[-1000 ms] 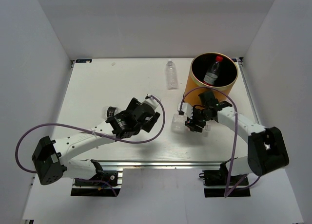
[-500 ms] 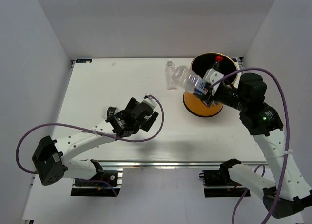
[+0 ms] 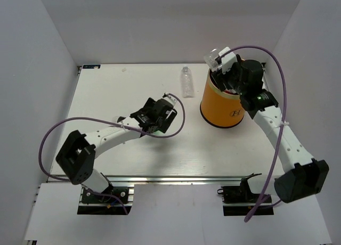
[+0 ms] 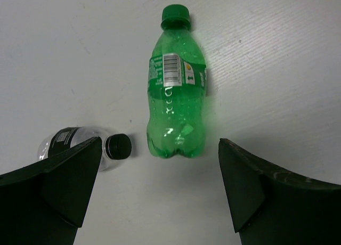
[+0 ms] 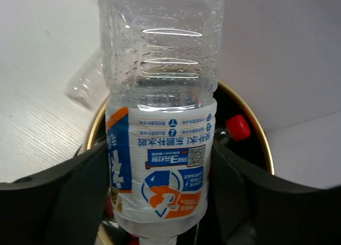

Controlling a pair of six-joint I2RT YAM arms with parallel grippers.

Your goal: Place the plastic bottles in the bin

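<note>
My right gripper [image 3: 224, 68] hangs over the orange bin [image 3: 224, 109] and is partly open around a clear blue-labelled bottle [image 5: 160, 149], held neck down above the bin's black mouth. A red-capped bottle [image 5: 238, 127] lies inside the bin's pale rim [image 5: 259, 133]. My left gripper [image 4: 160, 146] is open and hovers low over the table. A green bottle [image 4: 176, 90] lies just beyond its fingertips, base toward them. A clear bottle with a black cap [image 4: 80, 144] lies by the left finger [image 4: 69, 176]. A plain clear bottle [image 3: 186, 81] lies on the table left of the bin.
White walls enclose the white table [image 3: 106, 90] on three sides. Purple cables [image 3: 266, 53] loop off both arms. The left arm [image 3: 106, 138] lies low across the table's left front.
My right arm has carried the blue-labelled bottle up from the table and tipped it neck down over the bin. The left gripper has slid a little farther out and stays open.
</note>
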